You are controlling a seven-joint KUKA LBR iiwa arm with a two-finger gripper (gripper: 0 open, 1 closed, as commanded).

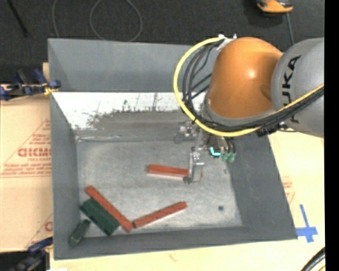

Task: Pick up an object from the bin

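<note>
The red bar (165, 171) lies flat on the bin floor near the middle of the frame, slightly tilted. The gripper (195, 173) is seen at its right end, and whether the gripper is open, closed or gripping the bar cannot be told. A hold taken at the very end is judged risky. The bar is long, thin and low, so it could be tipped down by its own weight and slipped out, or merely pushed along the floor if the closing is made too high. A scrape against the metal could also be caused if the descent is carried too far. The bar looks rigid and matt, with a paler edge along its lower side. The bin (118, 151) is made of grey sheet metal, its floor speckled and its back wall scratched and streaked. In the lower left, well apart from the gripper, a second red bar (104, 206) and a third red bar (160, 214) are laid in a shallow V. A dark green block (100, 218) is seen against the second, and a small dark piece (79, 232) lies in the corner.
</note>
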